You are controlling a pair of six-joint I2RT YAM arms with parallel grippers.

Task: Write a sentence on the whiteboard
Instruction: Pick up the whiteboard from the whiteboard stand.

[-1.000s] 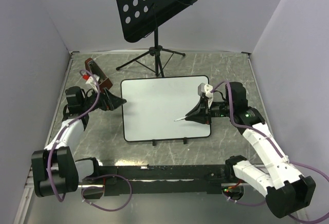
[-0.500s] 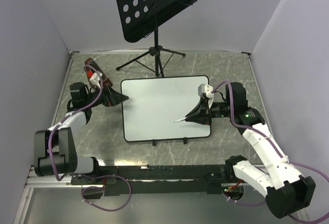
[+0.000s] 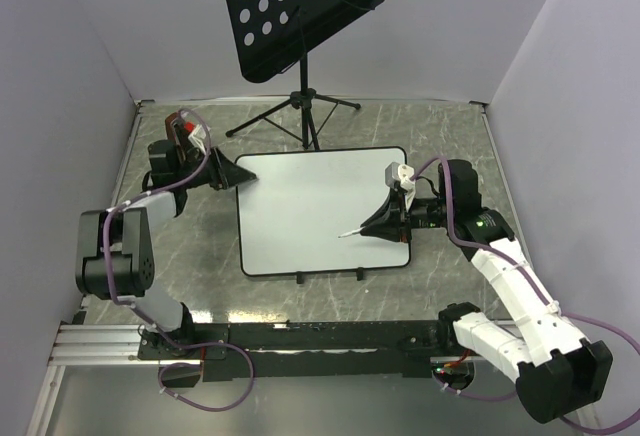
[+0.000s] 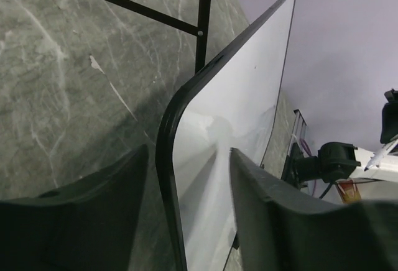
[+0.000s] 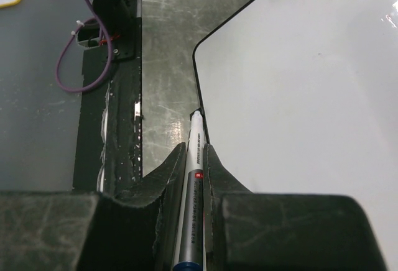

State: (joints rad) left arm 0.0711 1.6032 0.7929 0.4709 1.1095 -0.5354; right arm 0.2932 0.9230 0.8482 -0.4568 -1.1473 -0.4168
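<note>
Whiteboard [image 3: 300, 206] propped at a slant on table [image 3: 200, 256], middle of the workspace, long edges running left to right; two clips [image 3: 301, 277] on its near long edge; face reads white in all views.

Left gripper [image 3: 247, 174] at the board's far left corner; wrist view shows the rounded black rim running up between the two fingers [image 4: 93, 215], one over the table side, the other over the white face; jaws part way apart, gap visible on both sides of the rim; contact with the board cannot be told.

Right gripper [image 5: 194, 148] over the board's right half, near its right edge; fingers narrow, clamped on marker [image 5: 194, 184]; marker points left across the board, pale tip low over the white face; whether the tip touches cannot be told.

Music stand [image 3: 300, 16] behind the board, tripod feet on the table just beyond the far edge.
</note>
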